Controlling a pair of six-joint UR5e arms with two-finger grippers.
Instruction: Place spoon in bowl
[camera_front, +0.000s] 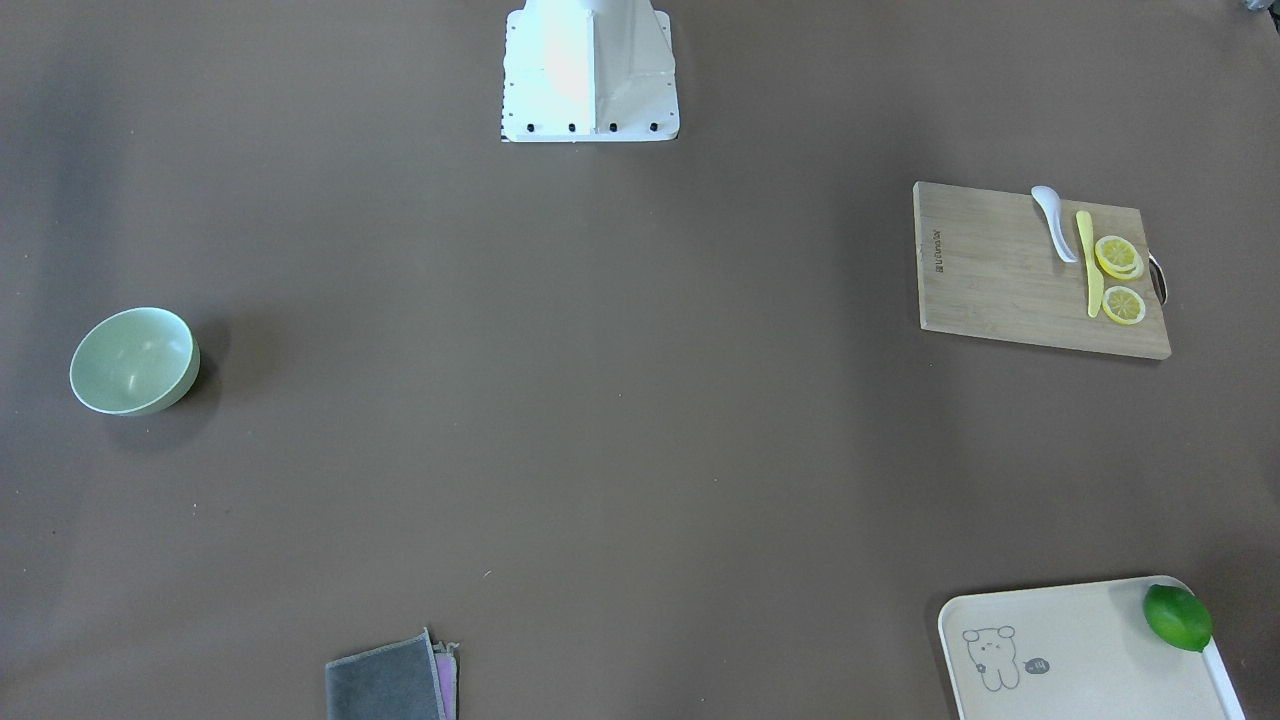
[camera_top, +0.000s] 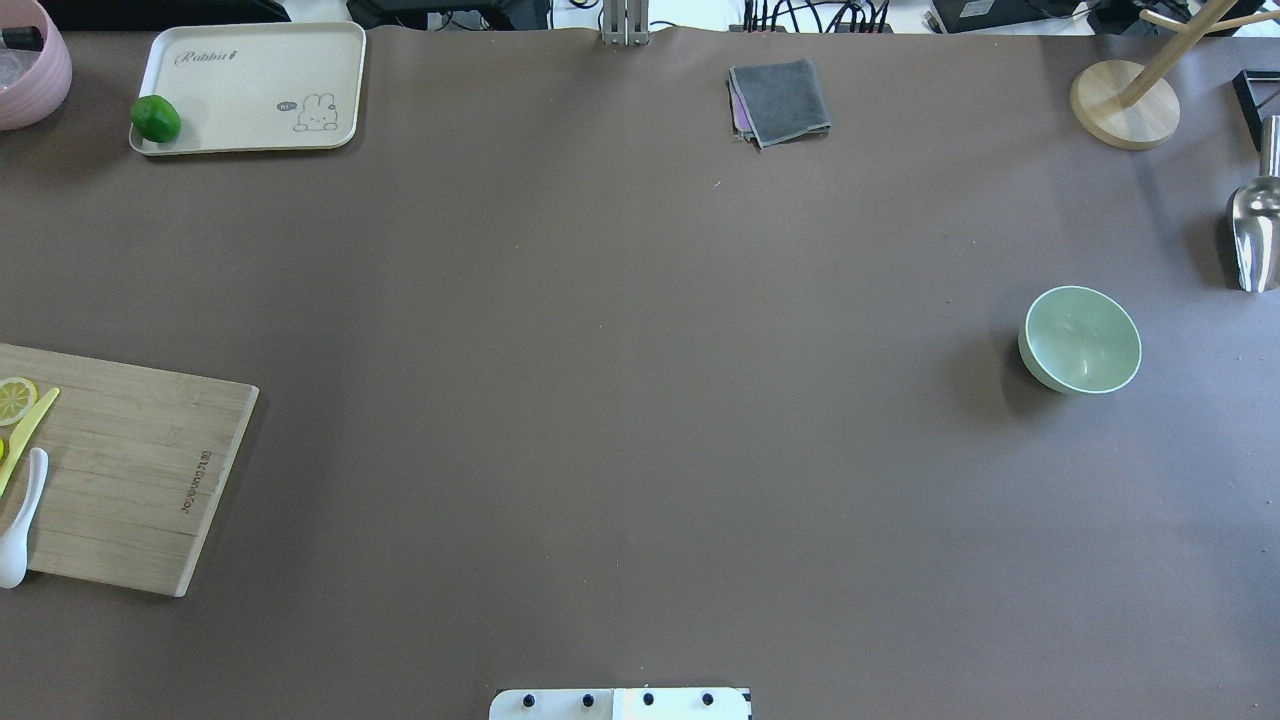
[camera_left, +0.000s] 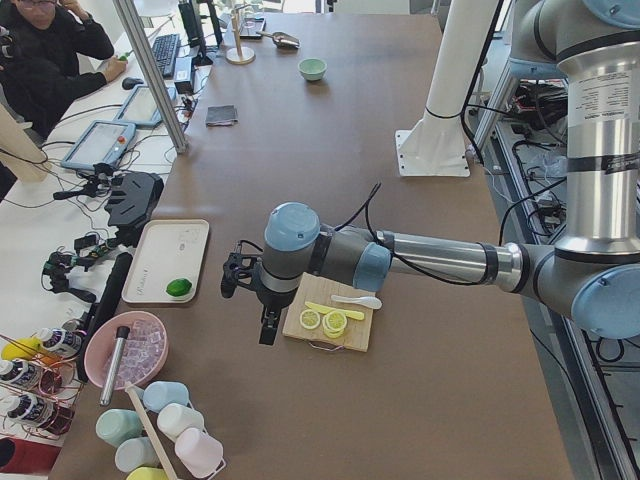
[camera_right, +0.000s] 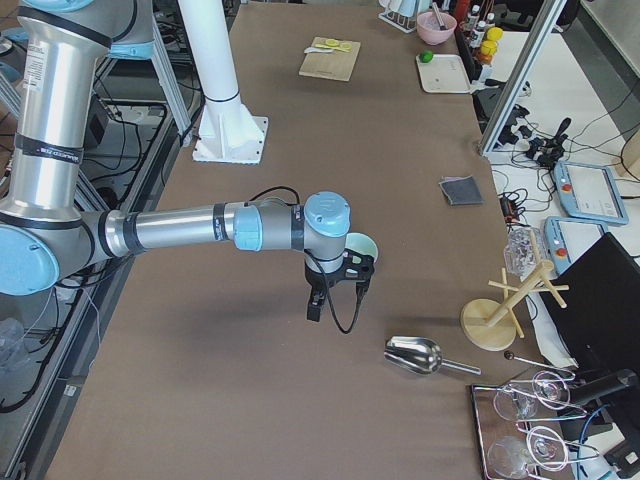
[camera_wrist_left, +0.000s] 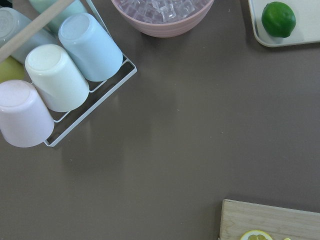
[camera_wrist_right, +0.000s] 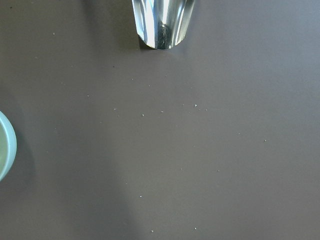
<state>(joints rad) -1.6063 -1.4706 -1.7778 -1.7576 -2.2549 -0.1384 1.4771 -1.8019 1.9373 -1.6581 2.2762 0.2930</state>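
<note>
The white spoon (camera_front: 1052, 222) lies on a wooden cutting board (camera_front: 990, 290) next to a yellow knife, on the robot's left side; it also shows in the overhead view (camera_top: 20, 525). The mint-green bowl (camera_front: 133, 360) stands empty on the robot's right side, also seen overhead (camera_top: 1082, 340). My left gripper (camera_left: 250, 305) hovers over the table just past the board's outer end; it is open. My right gripper (camera_right: 338, 290) hovers beside the bowl (camera_right: 362, 245), toward the table's end; it is open.
A yellow knife (camera_front: 1088, 262) and lemon slices (camera_front: 1118, 257) share the board. A cream tray (camera_front: 1070, 650) holds a lime (camera_front: 1177, 617). A grey cloth (camera_top: 780, 100), a metal scoop (camera_top: 1255, 225) and a wooden stand (camera_top: 1125, 100) lie beyond. A cup rack (camera_wrist_left: 60, 80) stands at the left end.
</note>
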